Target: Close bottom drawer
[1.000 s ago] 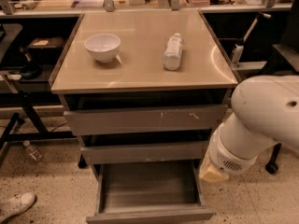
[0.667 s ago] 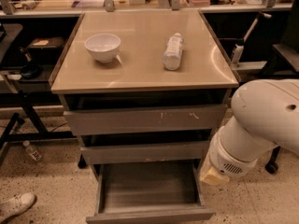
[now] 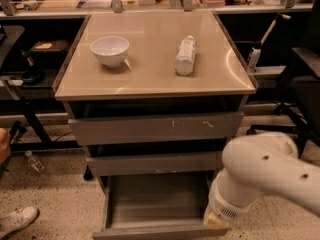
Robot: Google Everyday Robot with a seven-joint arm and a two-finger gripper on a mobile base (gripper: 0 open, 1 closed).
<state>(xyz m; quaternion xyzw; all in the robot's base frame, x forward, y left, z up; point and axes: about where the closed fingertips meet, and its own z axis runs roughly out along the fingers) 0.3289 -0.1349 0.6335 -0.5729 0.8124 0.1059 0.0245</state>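
Note:
The bottom drawer (image 3: 159, 230) is pulled out at the foot of the cabinet, and its grey box-shaped interior (image 3: 157, 196) shows empty. My white arm (image 3: 265, 171) comes in from the lower right. Its end, with the gripper (image 3: 216, 219), sits low at the right end of the drawer's front edge, touching or very close to it. The gripper itself is mostly hidden behind the wrist and the drawer front.
The two upper drawers (image 3: 155, 128) stand slightly out. A white bowl (image 3: 110, 49) and a lying plastic bottle (image 3: 185, 55) rest on the cabinet top (image 3: 150, 79). A chair base (image 3: 280, 126) stands to the right. A shoe (image 3: 17, 220) and a small bottle (image 3: 34, 161) are on the floor at left.
My arm has dropped lower, and its end has come down to the right front corner of the bottom drawer. The drawer has not visibly moved.

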